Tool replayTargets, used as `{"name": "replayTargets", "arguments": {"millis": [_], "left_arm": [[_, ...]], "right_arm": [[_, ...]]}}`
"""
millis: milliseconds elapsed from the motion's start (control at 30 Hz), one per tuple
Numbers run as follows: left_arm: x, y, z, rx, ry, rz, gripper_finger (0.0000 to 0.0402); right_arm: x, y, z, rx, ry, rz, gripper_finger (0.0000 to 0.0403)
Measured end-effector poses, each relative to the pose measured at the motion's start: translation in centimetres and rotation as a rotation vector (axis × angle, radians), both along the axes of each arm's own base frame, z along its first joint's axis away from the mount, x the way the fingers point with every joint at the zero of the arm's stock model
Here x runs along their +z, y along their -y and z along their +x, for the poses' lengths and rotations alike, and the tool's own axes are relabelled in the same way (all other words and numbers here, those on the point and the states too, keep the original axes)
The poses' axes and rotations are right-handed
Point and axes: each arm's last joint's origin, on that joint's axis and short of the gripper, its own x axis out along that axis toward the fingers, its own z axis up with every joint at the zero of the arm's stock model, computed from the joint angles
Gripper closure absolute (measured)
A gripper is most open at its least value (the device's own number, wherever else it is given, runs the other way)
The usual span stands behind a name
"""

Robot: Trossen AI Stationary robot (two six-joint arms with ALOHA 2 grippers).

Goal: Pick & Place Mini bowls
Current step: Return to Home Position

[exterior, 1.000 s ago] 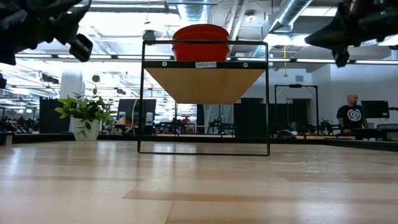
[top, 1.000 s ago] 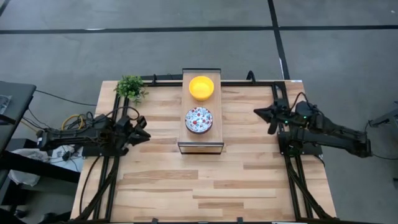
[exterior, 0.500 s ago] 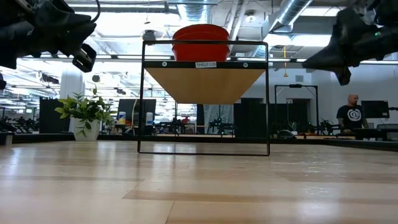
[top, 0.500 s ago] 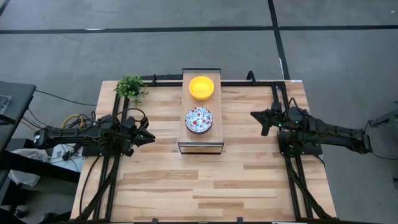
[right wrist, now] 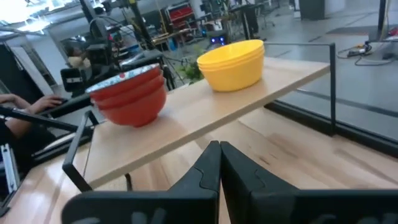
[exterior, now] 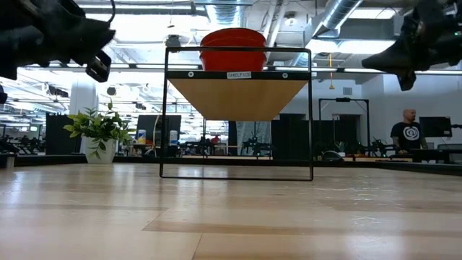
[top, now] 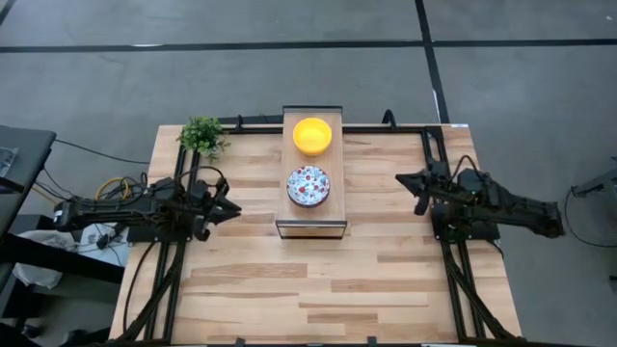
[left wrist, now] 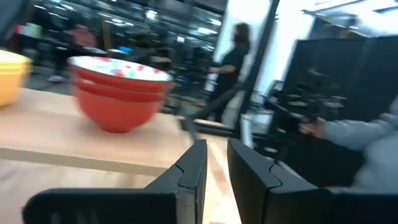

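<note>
On a raised wooden shelf [top: 310, 220] at the table's far middle sit two stacks of mini bowls. The yellow stack [top: 312, 135] is at the far end. The floral stack [top: 308, 185], red on the outside [exterior: 232, 49], is nearer. My left gripper [top: 229, 207] hovers left of the shelf at shelf height, its fingers a narrow gap apart [left wrist: 216, 167], with the red stack [left wrist: 118, 93] ahead. My right gripper [top: 405, 180] hovers right of the shelf, shut [right wrist: 219, 163], facing both stacks [right wrist: 127, 96] [right wrist: 233, 62]. Neither touches anything.
A small potted plant [top: 202, 135] stands at the table's far left corner. The shelf rests on a black wire frame [exterior: 236, 173] with open space under it. Bare tabletop [top: 318, 280] lies near the front. People show in the room beyond [exterior: 408, 133] [left wrist: 233, 59].
My left gripper has slid a little toward the shelf while sinking slightly. My right gripper has dipped slightly, reached toward the shelf, and then drawn back a little toward the table's right. The bowls have not moved.
</note>
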Motion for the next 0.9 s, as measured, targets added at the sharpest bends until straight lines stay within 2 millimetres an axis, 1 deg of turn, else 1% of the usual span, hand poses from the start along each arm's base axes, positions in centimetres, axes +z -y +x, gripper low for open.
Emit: {"name": "replayTargets", "arguments": {"millis": [100, 233, 333, 567, 900], "left_arm": [[-0.2, -0.2, 0.2, 0.077, -0.021, -0.003, 0.0339], [-0.9, -0.4, 0.5, 0.128, -0.096, 0.009, 0.0339], [-1.0, -0.4, 0.6, 0.129, -0.103, 0.01, 0.0339], [-0.7, -0.4, 0.6, 0.131, -0.067, 0.022, 0.0339], [-0.7, -0.4, 0.6, 0.13, -0.071, 0.019, 0.0339]], "right_arm": [[-0.2, -0.1, -0.5, -0.003, -0.011, -0.001, 0.0403], [-0.5, 0.1, -0.5, -0.043, -0.048, -0.015, 0.0403], [-0.8, 0.1, -0.4, -0.063, -0.089, -0.023, 0.0403], [-0.6, 0.2, -0.4, -0.07, -0.066, -0.024, 0.0403], [-0.6, 0.2, -0.4, -0.068, -0.07, -0.029, 0.0403]]}}
